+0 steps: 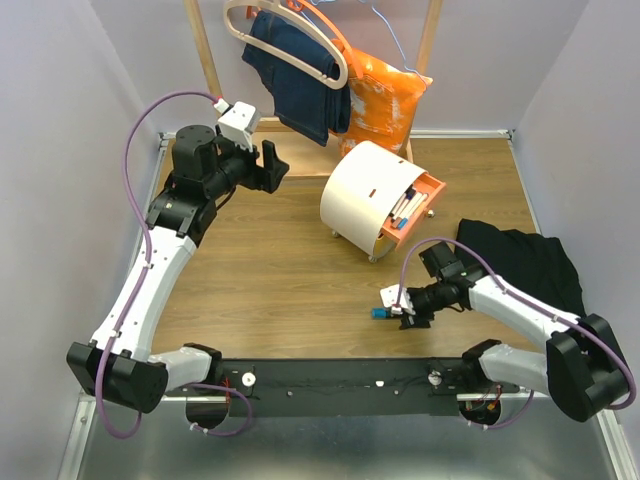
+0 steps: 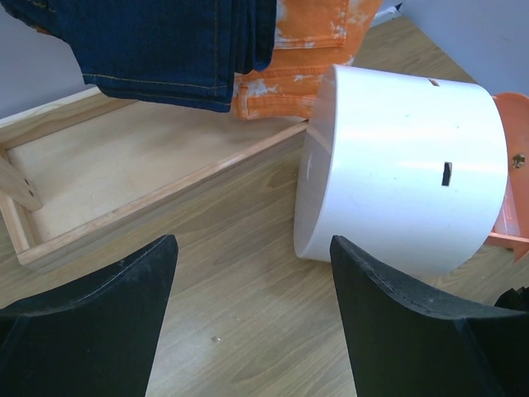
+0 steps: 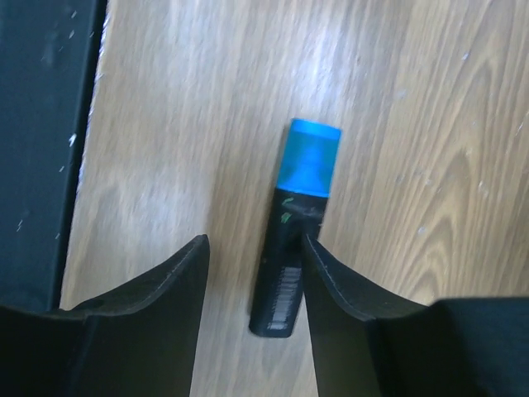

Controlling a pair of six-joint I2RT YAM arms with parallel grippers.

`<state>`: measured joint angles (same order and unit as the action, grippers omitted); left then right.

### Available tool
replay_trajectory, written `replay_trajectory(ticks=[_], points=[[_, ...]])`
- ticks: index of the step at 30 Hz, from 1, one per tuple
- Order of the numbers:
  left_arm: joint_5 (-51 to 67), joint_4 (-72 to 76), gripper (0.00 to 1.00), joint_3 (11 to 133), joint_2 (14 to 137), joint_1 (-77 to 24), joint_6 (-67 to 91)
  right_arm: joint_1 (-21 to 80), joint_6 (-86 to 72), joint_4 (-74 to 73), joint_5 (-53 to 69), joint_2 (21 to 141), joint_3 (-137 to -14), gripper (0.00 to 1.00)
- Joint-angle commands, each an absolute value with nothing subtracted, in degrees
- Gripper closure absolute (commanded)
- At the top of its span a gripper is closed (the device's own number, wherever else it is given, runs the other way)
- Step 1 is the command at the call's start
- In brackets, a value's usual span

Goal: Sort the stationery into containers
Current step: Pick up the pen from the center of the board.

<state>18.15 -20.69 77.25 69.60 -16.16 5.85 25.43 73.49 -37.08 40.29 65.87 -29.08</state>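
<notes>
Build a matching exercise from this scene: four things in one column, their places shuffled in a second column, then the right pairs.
Things
1. blue-capped black marker
2. cream-white round-topped cabinet
3. black crumpled cloth
4. dark blue jeans

Places
A. hanging on the wooden rack at the back
B. in the middle, orange drawer pulled out
C. flat on the wood table, at the right gripper's open fingers
D. at the right side, beside the right arm

Pairs: 1-C, 2-B, 3-D, 4-A
</notes>
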Motion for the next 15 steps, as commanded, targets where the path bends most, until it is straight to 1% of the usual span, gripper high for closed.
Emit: replay_trajectory(ticks=[1,4,15], points=[[19.6,-20.0,0.16,76.5,67.6,-14.9,6.6,28.8,64.5,-31.6,36.8,68.5,-27.8,0.45],[19.9,-20.0,0.16,76.2,67.3,-14.6,6.7,28.8,64.1,-31.4,37.1,67.9,-28.2,0.46],[20.7,-18.8,0.16,74.9,67.3,-14.0,8.5,29.1,59.1,-24.5,33.6,69.9,-27.2,0.45]])
